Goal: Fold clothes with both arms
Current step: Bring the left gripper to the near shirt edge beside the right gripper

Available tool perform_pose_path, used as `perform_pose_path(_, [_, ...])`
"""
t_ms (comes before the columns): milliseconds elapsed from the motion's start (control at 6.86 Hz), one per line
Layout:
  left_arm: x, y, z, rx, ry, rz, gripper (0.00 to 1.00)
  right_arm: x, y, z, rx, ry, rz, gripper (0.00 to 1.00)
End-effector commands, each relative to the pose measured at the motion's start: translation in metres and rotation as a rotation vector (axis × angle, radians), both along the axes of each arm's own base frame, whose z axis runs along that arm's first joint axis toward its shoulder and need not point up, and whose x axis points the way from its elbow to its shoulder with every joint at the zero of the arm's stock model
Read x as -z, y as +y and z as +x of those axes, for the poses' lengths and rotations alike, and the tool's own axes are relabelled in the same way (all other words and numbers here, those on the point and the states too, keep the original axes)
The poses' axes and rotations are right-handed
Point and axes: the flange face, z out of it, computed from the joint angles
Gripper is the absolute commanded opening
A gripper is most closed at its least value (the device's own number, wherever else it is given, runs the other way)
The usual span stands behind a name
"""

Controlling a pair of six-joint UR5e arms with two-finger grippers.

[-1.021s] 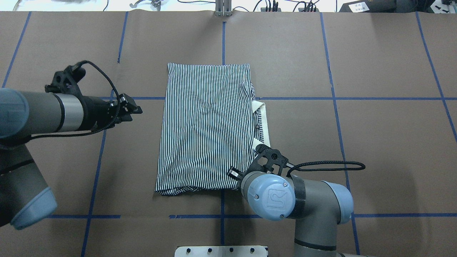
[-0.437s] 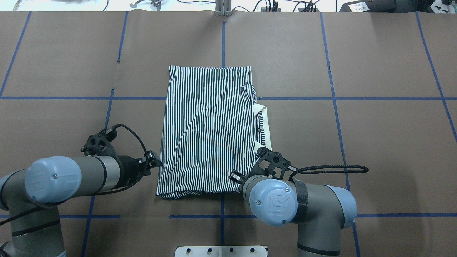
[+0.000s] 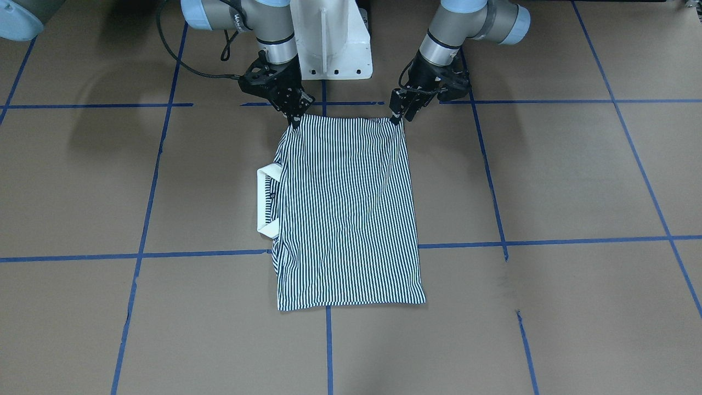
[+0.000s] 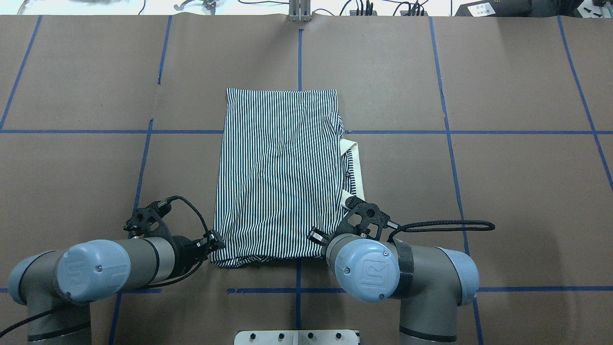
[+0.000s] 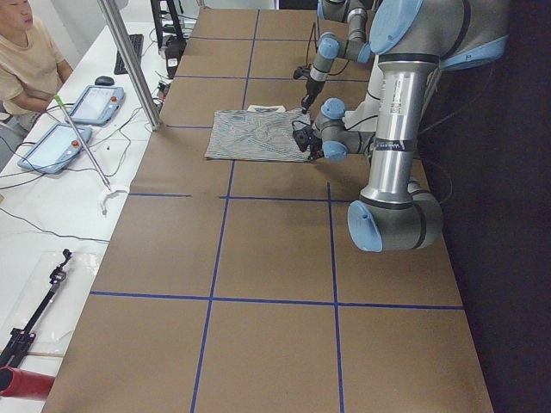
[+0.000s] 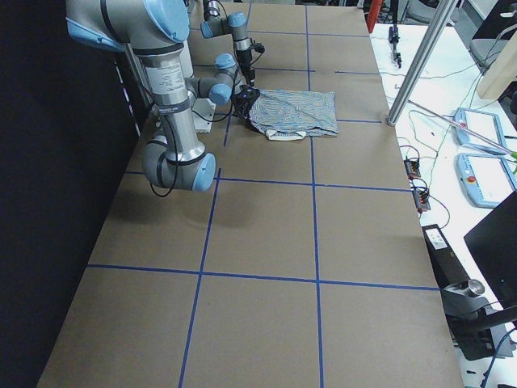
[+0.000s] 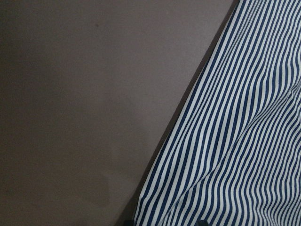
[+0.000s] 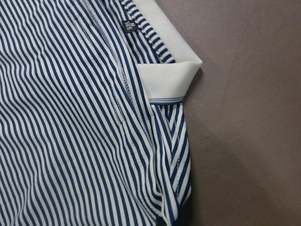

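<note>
The grey jointed left arm with light-blue caps (image 4: pixel 96 268) reaches in low from 8 o'clock across the brown paper-covered counter (image 4: pixel 503 191), which is marked into squares by blue tape lines (image 4: pixel 479 132). The left fingers (image 3: pixel 395 111), black and paired, point down at the 7 o'clock corner of the navy-and-white striped polo shirt (image 4: pixel 278 177). In the left wrist view two dark tips show at the bottom edge with a narrow gap between them. One tip is off the fabric edge and one is over the stripes, so the fingers are slightly parted and not clamped.

The shirt lies flat at the middle of the counter, folded into a tall rectangle. Its long sides run from 12 to 6 o'clock and its surface shows soft wrinkles. Its plain cream-white collar (image 4: pixel 355 167) sticks out from under the fold on the 3 o'clock side. A tiny dark label (image 8: pixel 128 24) sits just inside the collar.

The right fingers (image 3: pixel 292 109) come down on the shirt's 5 o'clock corner. From across the counter they taper to a single point on the fabric, pinching that corner. The overhead view hides them under the wrist of the grey right arm (image 4: pixel 421 273), which bends in from 5 o'clock. The white pedestal base (image 3: pixel 332 38) stands at 6 o'clock between the two arms.
</note>
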Motion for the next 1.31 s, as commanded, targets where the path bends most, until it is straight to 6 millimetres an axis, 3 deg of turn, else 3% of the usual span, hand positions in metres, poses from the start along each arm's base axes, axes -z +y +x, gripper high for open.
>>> perform_pose_path(0, [-0.006, 0.007, 0.007, -0.012, -0.015, -0.003, 0.52, 0.000, 0.001, 0.000, 0.003, -0.001, 0.001, 0.00])
perform_pose_path(146, [-0.010, 0.009, 0.011, -0.017, -0.049, -0.010, 0.49, 0.000, 0.000, 0.000, 0.001, 0.000, 0.002, 0.00])
perform_pose_path(292, [-0.009, 0.010, 0.012, -0.020, -0.050, -0.010, 0.35, 0.001, 0.000, 0.001, 0.001, -0.002, 0.002, 0.00])
perform_pose_path(437, [-0.008, 0.010, 0.013, -0.020, -0.050, -0.010, 0.09, 0.001, 0.000, 0.001, 0.001, -0.002, 0.002, 0.00])
perform_pose_path(583, [-0.005, 0.010, 0.012, -0.020, -0.042, -0.008, 0.00, 0.000, 0.000, 0.001, 0.001, 0.000, 0.002, 0.00])
perform_pose_path(729, [-0.003, 0.012, 0.012, -0.023, -0.038, -0.007, 0.00, 0.000, 0.000, 0.001, 0.001, 0.000, 0.002, 0.00])
perform_pose_path(875, [0.027, 0.011, -0.008, -0.017, 0.024, 0.009, 0.00, 0.008, 0.003, 0.006, 0.003, -0.020, 0.005, 0.00])
perform_pose_path(1021, [0.056, 0.016, -0.030, -0.017, 0.064, 0.018, 0.00, 0.023, 0.008, 0.033, -0.006, -0.062, 0.017, 0.00])
perform_pose_path(1166, [0.096, 0.022, -0.049, -0.024, 0.072, 0.016, 0.00, 0.049, 0.021, 0.083, -0.019, -0.069, 0.023, 0.00])
